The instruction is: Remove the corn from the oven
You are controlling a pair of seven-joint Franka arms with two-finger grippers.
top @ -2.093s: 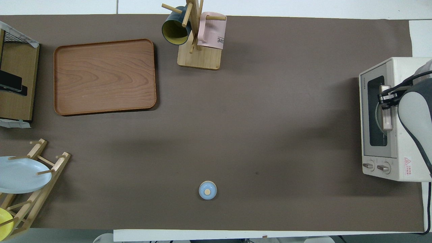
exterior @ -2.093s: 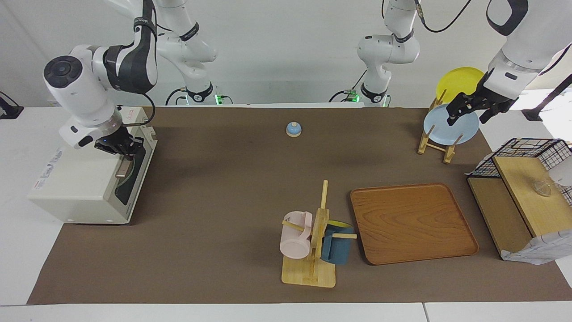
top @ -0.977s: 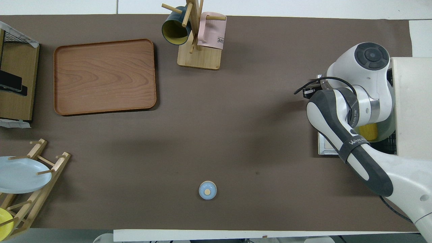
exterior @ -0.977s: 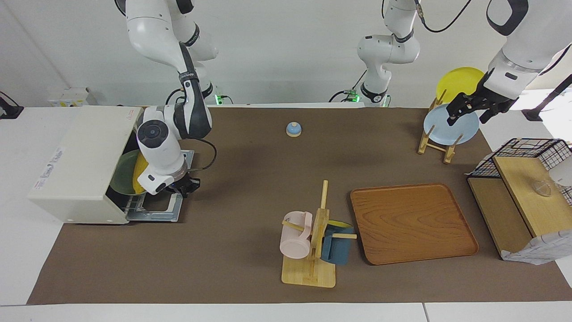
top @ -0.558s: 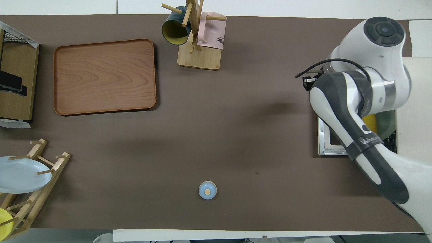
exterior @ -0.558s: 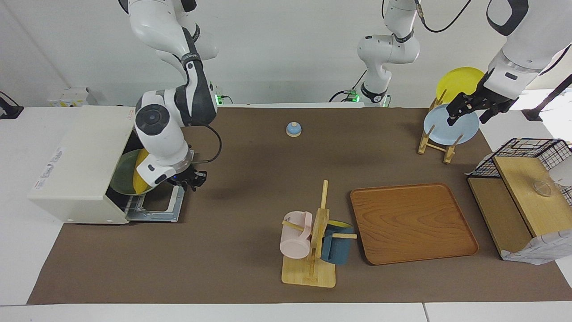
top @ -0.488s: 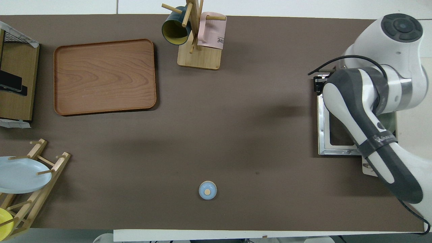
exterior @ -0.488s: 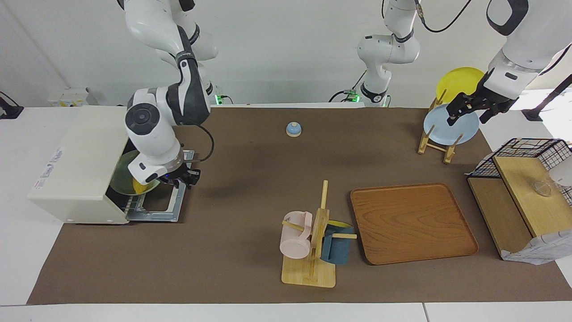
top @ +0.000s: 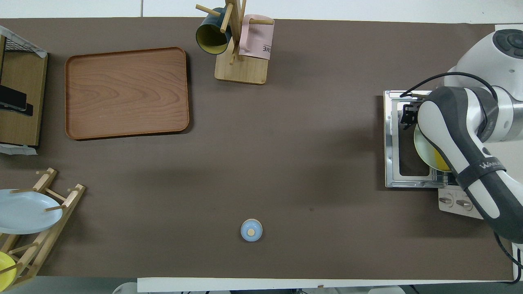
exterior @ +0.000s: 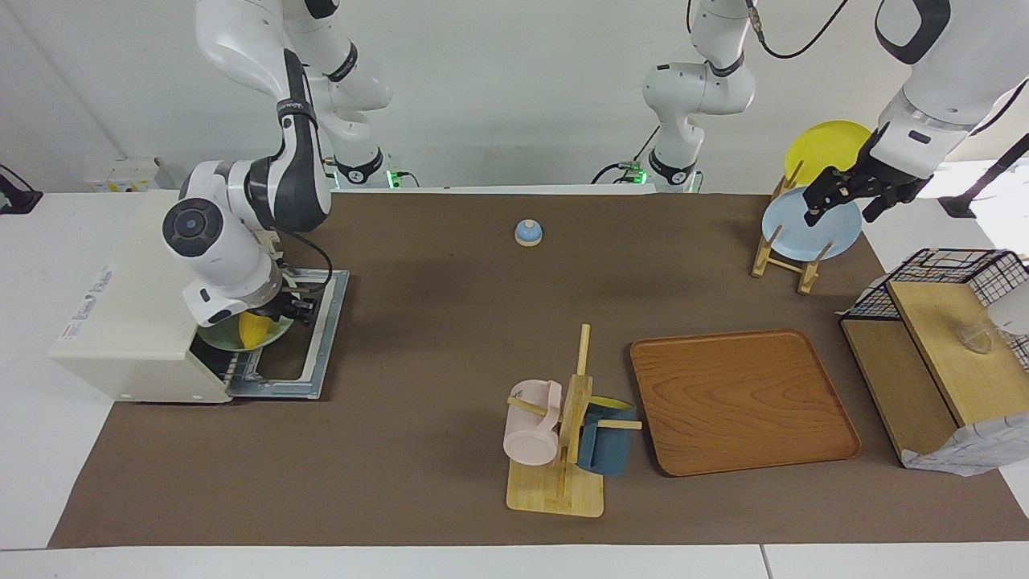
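The oven (exterior: 137,310) (top: 459,202) stands at the right arm's end of the table, its door (exterior: 315,346) (top: 393,139) folded down flat. In its mouth lies the yellow corn (exterior: 256,328) (top: 440,160) on a green plate (exterior: 233,338) (top: 421,145) that sticks out over the door. My right gripper (exterior: 294,309) (top: 407,116) hovers low over the open door, right beside the plate's rim and the corn; the arm covers most of both. My left gripper (exterior: 842,211) waits, open and empty, over the plate rack.
A wooden plate rack (exterior: 784,257) holds a blue plate (exterior: 808,233) and a yellow plate (exterior: 828,145). A wooden tray (exterior: 744,398), a mug tree (exterior: 563,434) with two mugs, a small blue bell (exterior: 528,232) and a wire basket (exterior: 940,277) on a shelf also stand on the mat.
The oven door has come down flat. My right gripper left the door's outer edge and moved in to the oven mouth beside the plate. The left arm has not moved.
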